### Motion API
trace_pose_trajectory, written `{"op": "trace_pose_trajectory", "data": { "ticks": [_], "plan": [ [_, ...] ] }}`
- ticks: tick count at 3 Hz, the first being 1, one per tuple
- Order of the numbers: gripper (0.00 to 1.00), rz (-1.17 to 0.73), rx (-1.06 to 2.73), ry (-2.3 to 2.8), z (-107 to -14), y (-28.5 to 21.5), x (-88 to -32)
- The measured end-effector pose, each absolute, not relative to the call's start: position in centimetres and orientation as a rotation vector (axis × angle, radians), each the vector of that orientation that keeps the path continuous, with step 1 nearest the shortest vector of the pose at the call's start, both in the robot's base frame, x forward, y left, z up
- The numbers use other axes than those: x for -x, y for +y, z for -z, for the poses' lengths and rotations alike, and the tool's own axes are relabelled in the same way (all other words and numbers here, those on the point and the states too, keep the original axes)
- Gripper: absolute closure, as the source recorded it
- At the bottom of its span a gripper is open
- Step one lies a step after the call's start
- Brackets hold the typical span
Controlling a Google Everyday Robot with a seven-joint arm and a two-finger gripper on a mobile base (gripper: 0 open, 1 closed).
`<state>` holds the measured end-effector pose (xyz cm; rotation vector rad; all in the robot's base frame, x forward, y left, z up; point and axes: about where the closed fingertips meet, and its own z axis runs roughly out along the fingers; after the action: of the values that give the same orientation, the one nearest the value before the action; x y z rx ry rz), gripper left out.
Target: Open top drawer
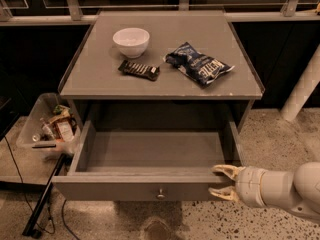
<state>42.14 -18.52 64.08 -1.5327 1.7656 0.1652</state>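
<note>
Gripper: the cream-coloured two-finger gripper (221, 182) is at the lower right, level with the right end of the front panel of the grey wooden top drawer (150, 186). Its fingers (226, 170) stand well apart, one above the other. The upper tip lies at the panel's top edge and the lower tip at its bottom edge, so the panel end sits between them. The fingers are closed on the panel. Nothing else is between the fingers.

Arm: the pale, rounded arm (285, 188) enters from the right edge of the view and runs nearly level, pointing left. Its far portion is cut off by the frame.

Drawer: the top drawer is pulled out toward the camera, showing a broad shallow grey box. A small round metal knob (160, 193) sits at the centre of the front panel. The cabinet below the panel is hidden from view.

Left side: a clear plastic bin (37, 118) holding mixed packaging stands on the speckled floor (280, 134) beside the cabinet.

Top surface: the grey cabinet top (100, 79) carries a white round bowl (131, 40), a dark wrapped snack bar (139, 70) just in front of it, and a blue crinkled chip bag (199, 66) to the right.
</note>
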Motion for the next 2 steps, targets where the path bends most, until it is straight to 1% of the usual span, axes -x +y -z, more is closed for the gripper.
{"op": "trace_pose_trajectory", "data": {
  "ticks": [1, 2],
  "plan": [
    [1.00, -0.161, 1.530, 1.751, -64.6, -17.6, -40.7],
    [1.00, -0.164, 1.514, 1.761, -64.2, -18.1, -39.0]
  ]
}}
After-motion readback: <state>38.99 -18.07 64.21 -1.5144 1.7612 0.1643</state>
